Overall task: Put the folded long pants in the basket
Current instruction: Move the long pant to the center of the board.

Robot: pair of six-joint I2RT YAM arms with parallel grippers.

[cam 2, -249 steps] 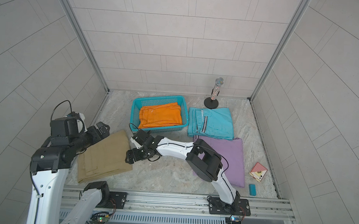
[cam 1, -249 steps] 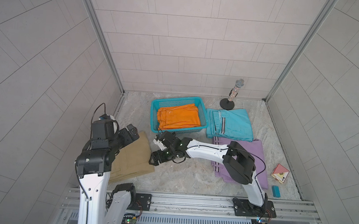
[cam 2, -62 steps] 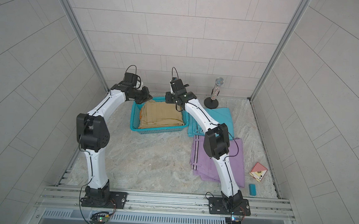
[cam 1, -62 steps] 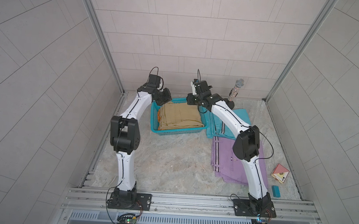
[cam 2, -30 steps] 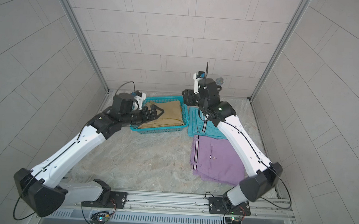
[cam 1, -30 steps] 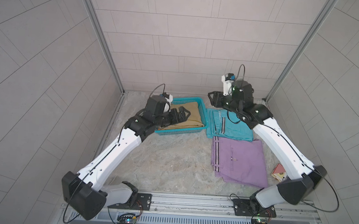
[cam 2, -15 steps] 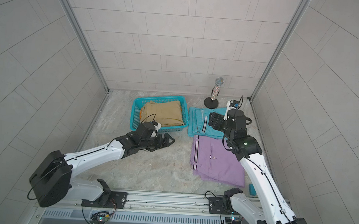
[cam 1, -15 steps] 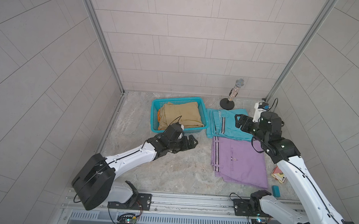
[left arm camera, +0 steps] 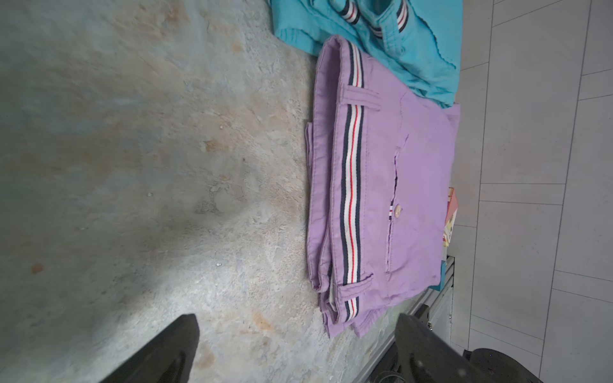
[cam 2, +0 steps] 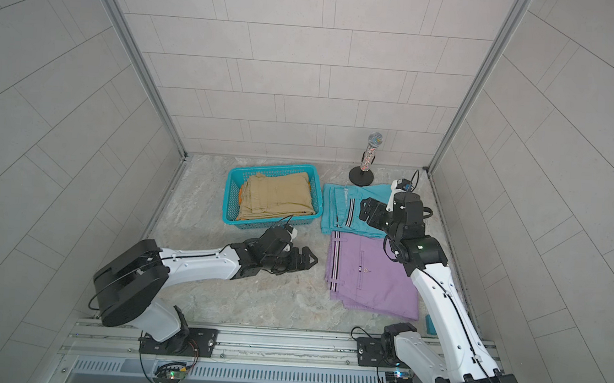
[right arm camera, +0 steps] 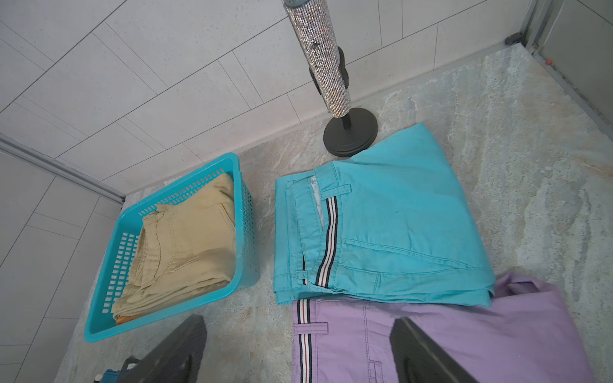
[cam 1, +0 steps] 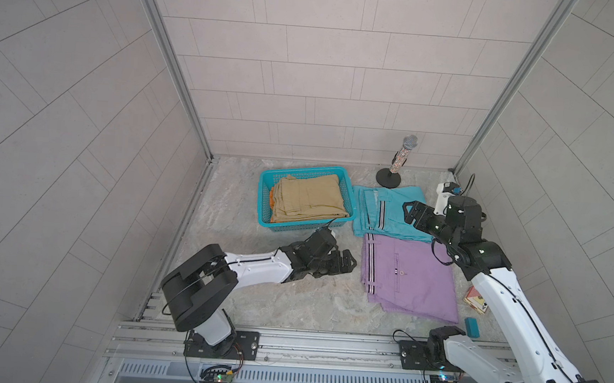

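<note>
Teal perforated plastic basket [cam 1: 265, 200]: folded khaki cloth pants [cam 1: 308, 200] inside, atop orange pants [cam 1: 271, 194]. Left gripper [cam 1: 346, 264] open, empty, beside folded lilac stripe-banded pants [cam 1: 410, 277]. Folded turquoise stripe-banded pants [cam 1: 389, 214] on worktop; right gripper [cam 1: 409, 213] open, empty, above.

My two arms are built alike: long white shells joined by fat, rounded black housings. The left arm [cam 1: 255, 269] carries a thin black line along its white forearm. At the right arm [cam 1: 511, 317] a slim black cable [cam 1: 436, 255] loops loose by the wrist joint, and a small white camera block [cam 1: 445, 194] with a blue tip is mounted there. Each arm is bolted to a black base plate [cam 1: 246, 343], screws showing, on a silver rail [cam 1: 324, 344]. My jaws are black and blocky, their fingers [left arm camera: 179, 348] dark wedges.
</note>
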